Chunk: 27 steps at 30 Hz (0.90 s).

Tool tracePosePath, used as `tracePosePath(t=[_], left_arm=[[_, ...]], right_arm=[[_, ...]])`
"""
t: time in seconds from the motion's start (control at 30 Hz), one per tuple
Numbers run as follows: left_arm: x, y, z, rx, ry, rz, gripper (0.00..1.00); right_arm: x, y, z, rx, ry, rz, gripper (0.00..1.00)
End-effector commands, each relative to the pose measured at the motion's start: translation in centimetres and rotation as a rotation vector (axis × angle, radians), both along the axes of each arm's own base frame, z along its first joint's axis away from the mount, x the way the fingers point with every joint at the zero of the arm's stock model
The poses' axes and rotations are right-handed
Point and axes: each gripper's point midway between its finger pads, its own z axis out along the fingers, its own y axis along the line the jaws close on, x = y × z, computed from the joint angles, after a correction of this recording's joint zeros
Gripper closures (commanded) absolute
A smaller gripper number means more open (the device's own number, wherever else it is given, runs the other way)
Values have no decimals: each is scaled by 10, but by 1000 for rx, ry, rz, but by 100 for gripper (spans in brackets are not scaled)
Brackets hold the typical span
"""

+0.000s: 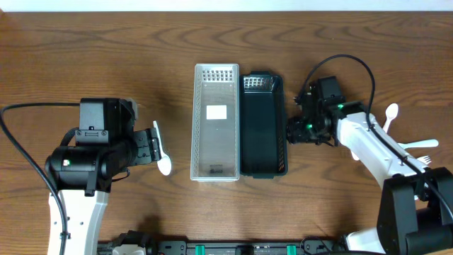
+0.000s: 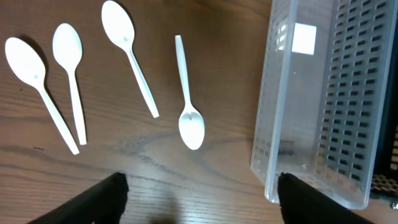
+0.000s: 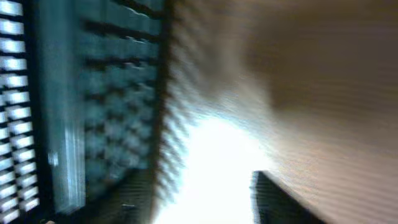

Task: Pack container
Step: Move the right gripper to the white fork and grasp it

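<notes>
- Looking down from the overhead view, I see the clear basket and the black basket touching side by side at mid-table, long axes running away from me. The left gripper hangs just left of the clear basket, with a white spoon directly beside it. The right gripper sits close against the black basket's outer wall, and a spoon and fork lie further out on its side. I judge the left arm much the nearer to the white spoon.
- Left wrist view: the two dark fingers stand far apart at the bottom edge with nothing between them, so this gripper is wide and empty. The white spoon lies just ahead of them, bowl towards the gripper and handle pointing away, roughly parallel to the clear basket's near wall on its right. Three more spoons lie further left. By my reading, the closing line crosses that handle, which suits a straight descent.
- Right wrist view: heavily blurred. I make out the black basket's perforated wall on the left and bare table to the right. Two dark fingers show, set apart, so this gripper's jaws stand open.
</notes>
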Motion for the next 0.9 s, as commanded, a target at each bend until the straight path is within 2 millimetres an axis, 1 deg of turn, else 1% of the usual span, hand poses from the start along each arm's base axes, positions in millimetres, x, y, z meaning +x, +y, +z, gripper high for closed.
tracePosePath(t=[0.0, 0.07, 0.1, 0.17, 0.23, 0.3, 0.37, 0.43, 0.57, 0.63, 0.77, 0.87], left_arm=[[2, 1, 6, 4, -15, -1, 19], [2, 1, 6, 4, -15, -1, 19], [2, 1, 6, 4, -15, -1, 18], [2, 1, 6, 4, -15, -1, 15], [2, 1, 6, 4, -15, -1, 11], [2, 1, 6, 4, -15, -1, 10], [2, 1, 6, 4, -15, -1, 9], [2, 1, 6, 4, -15, -1, 9], [2, 1, 6, 4, -15, -1, 8], [2, 1, 6, 4, -15, -1, 8], [2, 1, 6, 4, -15, -1, 8], [2, 1, 6, 4, -15, -1, 8]], right_arm=[[31, -30, 49, -113, -159, -19, 27], [43, -42, 75, -146, -227, -5, 21], [49, -50, 89, -164, -258, -12, 16], [59, -69, 111, -200, -295, -47, 15], [67, -92, 125, -245, -318, -81, 14], [72, -116, 130, -295, -329, -110, 12], [74, -135, 124, -330, -318, -94, 9], [74, -150, 112, -357, -284, -60, 6], [74, -169, 82, -373, -199, -36, 2], [74, -172, 69, -368, -163, -37, 3], [73, -170, 43, -354, -95, -21, 3], [69, -170, 19, -344, -29, -10, 3]])
